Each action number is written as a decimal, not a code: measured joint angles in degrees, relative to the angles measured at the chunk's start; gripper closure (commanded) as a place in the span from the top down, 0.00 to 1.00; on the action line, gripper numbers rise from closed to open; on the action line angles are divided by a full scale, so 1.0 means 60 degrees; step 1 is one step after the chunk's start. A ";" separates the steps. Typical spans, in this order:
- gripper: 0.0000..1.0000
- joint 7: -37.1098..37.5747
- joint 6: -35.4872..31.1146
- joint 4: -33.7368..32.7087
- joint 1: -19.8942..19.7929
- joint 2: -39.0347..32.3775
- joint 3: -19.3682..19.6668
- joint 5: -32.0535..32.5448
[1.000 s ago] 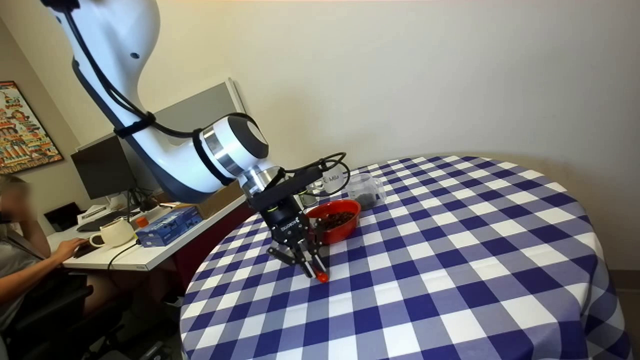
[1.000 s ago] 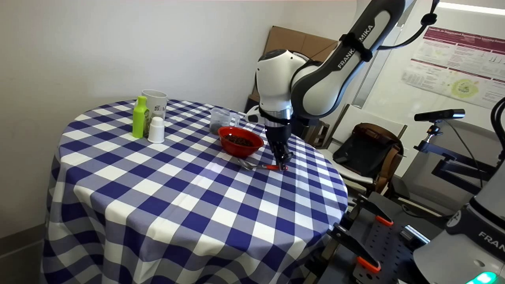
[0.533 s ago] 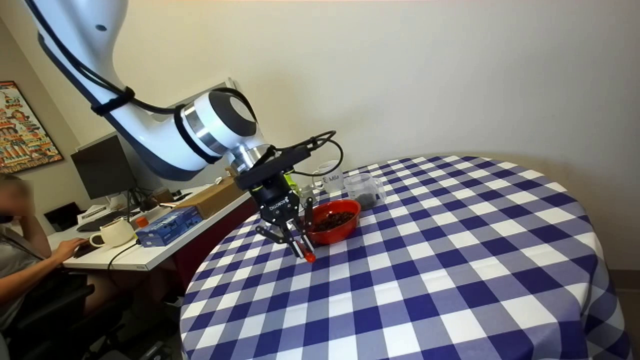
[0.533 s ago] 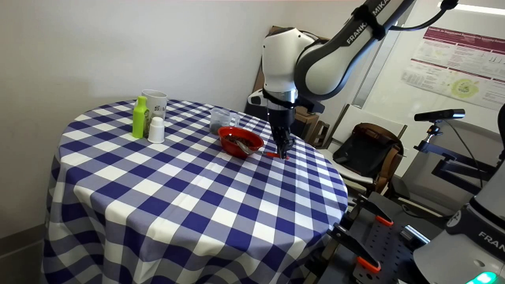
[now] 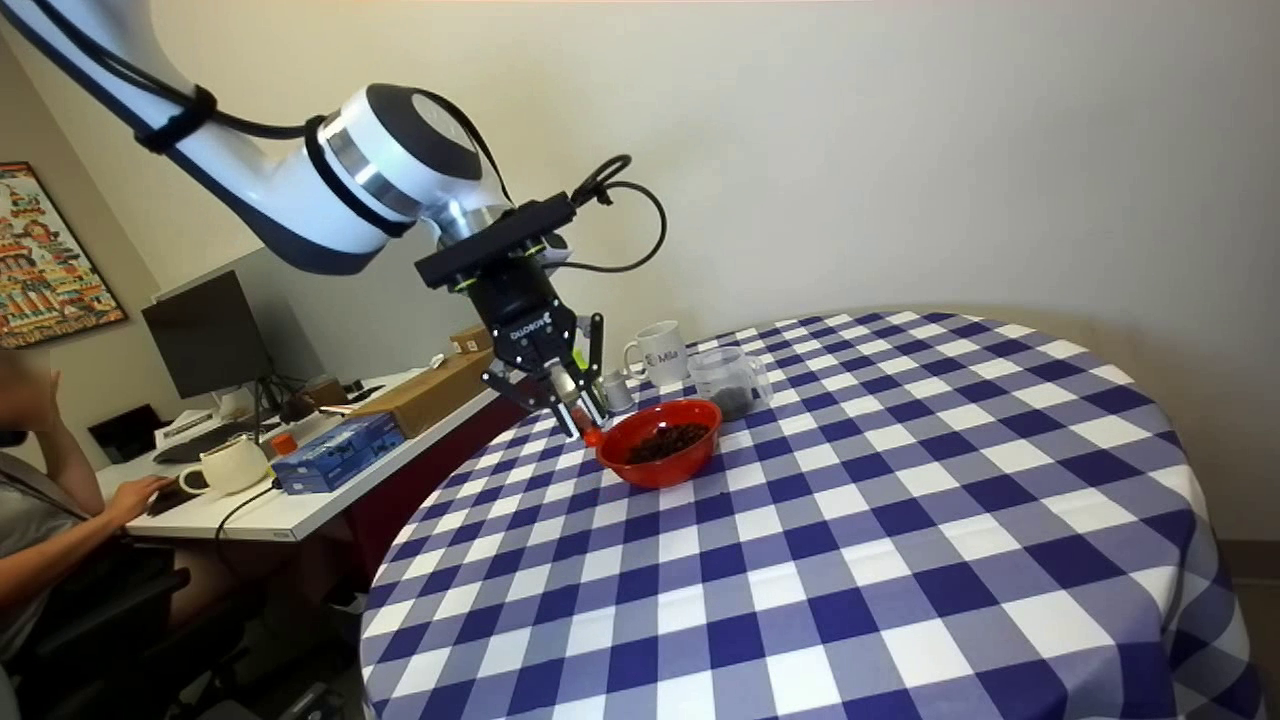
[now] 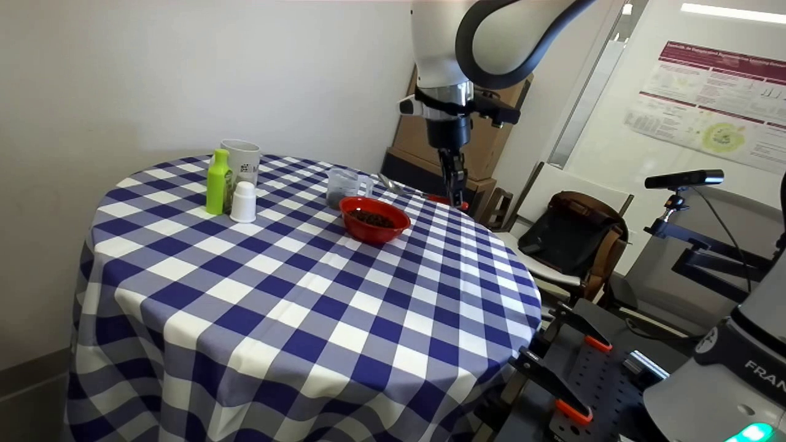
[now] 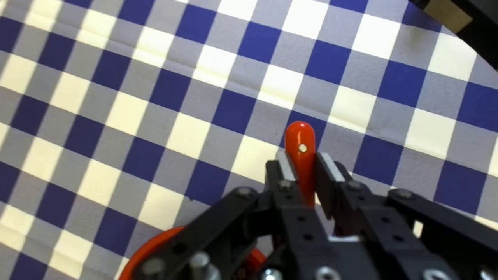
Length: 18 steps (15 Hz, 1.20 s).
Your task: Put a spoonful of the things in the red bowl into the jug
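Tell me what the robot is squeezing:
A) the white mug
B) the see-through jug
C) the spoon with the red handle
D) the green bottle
C: in the wrist view, the gripper pinches the red-handled spoon from both sides.

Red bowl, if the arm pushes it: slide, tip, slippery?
The red bowl is wider than tall, so it'd probably slide rather than tip. Its sides look glossy, so possibly slippery. The small brown pieces inside look loose and would likely shift.
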State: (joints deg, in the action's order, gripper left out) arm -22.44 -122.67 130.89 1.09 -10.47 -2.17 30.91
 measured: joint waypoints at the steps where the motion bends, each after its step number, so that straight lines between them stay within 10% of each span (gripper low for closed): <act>1: 0.05 0.0351 0.0202 -0.0194 0.0040 0.0004 0.0011 0.0298; 18: 0.05 0.7369 0.2881 -0.2100 0.1288 -0.3613 0.0060 0.7991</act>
State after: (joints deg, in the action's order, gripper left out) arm 21.78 -105.38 118.29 8.82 -32.15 -1.81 78.85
